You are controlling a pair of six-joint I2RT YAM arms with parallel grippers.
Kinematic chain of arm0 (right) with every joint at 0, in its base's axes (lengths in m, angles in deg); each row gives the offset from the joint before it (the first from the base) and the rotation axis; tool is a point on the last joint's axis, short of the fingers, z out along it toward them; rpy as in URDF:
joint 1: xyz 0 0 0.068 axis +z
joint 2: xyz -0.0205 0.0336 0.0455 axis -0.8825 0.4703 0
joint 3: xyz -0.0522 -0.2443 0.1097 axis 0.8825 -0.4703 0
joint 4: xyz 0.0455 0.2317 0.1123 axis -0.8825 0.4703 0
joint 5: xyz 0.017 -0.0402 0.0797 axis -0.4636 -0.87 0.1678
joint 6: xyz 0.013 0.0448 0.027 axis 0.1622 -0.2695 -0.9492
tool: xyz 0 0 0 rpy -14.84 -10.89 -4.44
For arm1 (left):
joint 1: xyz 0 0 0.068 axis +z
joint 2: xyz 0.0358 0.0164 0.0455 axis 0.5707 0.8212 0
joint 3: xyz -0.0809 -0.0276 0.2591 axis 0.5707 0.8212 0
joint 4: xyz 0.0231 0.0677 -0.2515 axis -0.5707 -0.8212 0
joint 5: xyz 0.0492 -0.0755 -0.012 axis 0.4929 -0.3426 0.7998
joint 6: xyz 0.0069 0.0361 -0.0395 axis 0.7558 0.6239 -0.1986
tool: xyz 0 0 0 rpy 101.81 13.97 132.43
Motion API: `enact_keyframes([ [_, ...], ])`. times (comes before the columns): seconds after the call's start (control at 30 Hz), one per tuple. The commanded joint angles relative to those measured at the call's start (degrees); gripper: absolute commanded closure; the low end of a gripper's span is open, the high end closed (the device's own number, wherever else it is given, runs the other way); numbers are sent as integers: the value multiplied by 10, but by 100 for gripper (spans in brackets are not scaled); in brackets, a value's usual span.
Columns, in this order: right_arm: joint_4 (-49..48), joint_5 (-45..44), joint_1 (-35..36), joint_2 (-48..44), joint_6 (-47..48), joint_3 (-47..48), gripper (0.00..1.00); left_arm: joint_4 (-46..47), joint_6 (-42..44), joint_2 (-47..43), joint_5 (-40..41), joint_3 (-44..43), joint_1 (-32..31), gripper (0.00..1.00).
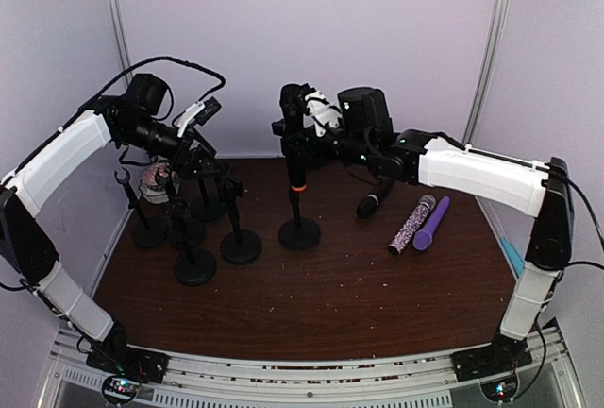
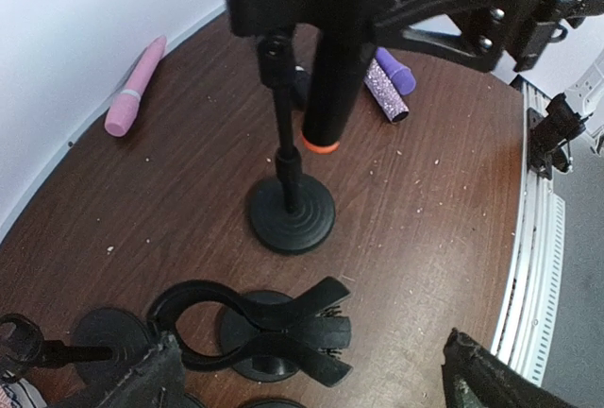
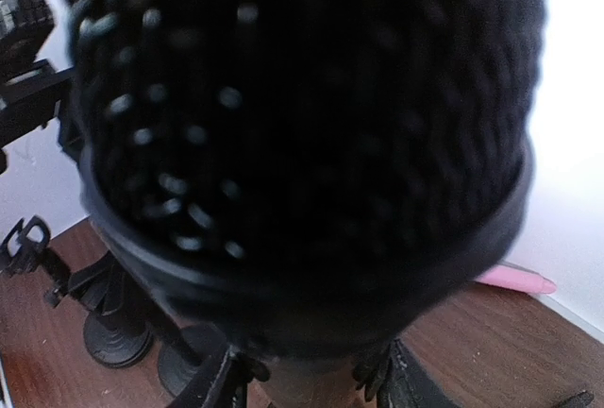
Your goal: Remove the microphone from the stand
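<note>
1. The mic (image 1: 294, 148) stands upright in the clip of the stand (image 1: 299, 230) at the centre of the top view. Its head is up and an orange ring sits low on the barrel.
2. The right end effector (image 1: 304, 123) looks clamped on the mic just under its head, which fills the right wrist view. The left end effector (image 2: 311, 384) is wide apart, holds nothing, and hangs over the empty stands (image 1: 193, 238) at the left.
3. The mic is probably rigid and fairly light, with a smooth barrel that could slip. The mesh head may dent, so the barrel is the better hold.
4. The clip looks sprung and will likely resist. The stand seems light on its round base and could lift or tip with the mic.
5. At the right of the top view, a black mic (image 1: 375, 202), a glitter mic (image 1: 412, 224) and a purple mic (image 1: 432, 222) lie on the surface (image 1: 330, 304). They crowd any set-down spot there.
6. A pink mic (image 2: 135, 87) lies by the wall at the upper left of the left wrist view, well clear.
</note>
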Motion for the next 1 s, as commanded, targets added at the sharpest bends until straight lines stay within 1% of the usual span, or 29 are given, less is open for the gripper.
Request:
enact_keyframes([
  [0.0,-35,80,0,-92,-9,-64,81,15,-7,12,-31,-23,-7,2],
  [0.17,-40,121,0,-150,-8,-141,80,-29,20,28,-41,-52,-13,2],
  [0.3,-36,155,0,-178,0,-179,78,-31,33,24,-54,-46,-19,2],
  [0.43,-27,167,0,-197,12,-203,74,-31,40,30,-56,-48,-35,2],
  [0.47,-26,167,0,-201,13,-208,72,-31,42,31,-55,-50,-44,2],
  [0.53,-24,165,0,-206,13,-219,62,-31,50,33,-49,-52,-58,2],
  [0.57,-24,164,0,-207,12,-224,56,-30,54,35,-47,-54,-63,2],
  [0.6,-24,160,0,-208,9,-230,46,-30,56,38,-46,-56,-67,2],
  [0.67,-28,149,0,-208,1,-239,33,-30,56,48,-43,-63,-72,2],
  [0.73,-32,128,0,-210,-11,-245,24,-27,57,58,-44,-73,-73,2],
  [0.83,-46,105,1,-223,-27,-253,13,-12,57,66,-43,-85,-76,2],
  [0.9,-63,94,1,-239,-38,-261,10,-6,59,73,-47,-96,-79,2],
  [0.97,-83,82,3,-251,-52,-271,9,-5,68,85,-49,-112,-84,2],
])
